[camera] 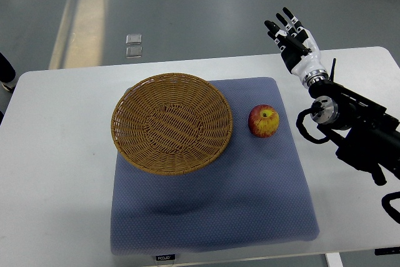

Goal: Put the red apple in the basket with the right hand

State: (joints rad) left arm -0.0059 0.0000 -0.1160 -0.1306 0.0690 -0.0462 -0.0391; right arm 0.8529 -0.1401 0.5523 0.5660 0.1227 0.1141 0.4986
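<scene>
With fingers spread empty at one o'clock of the red apple, a careless reach by the right hand might roll it off the mat.

My right hand hangs with fingers extended and empty above the far right of the white table, apart from 1 red apple resting on the blue mat just beside the wicker basket.

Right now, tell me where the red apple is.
In the top view the red apple lies on the blue mat, just right of the wicker basket and not touching it, below-left of the open right hand.
</scene>
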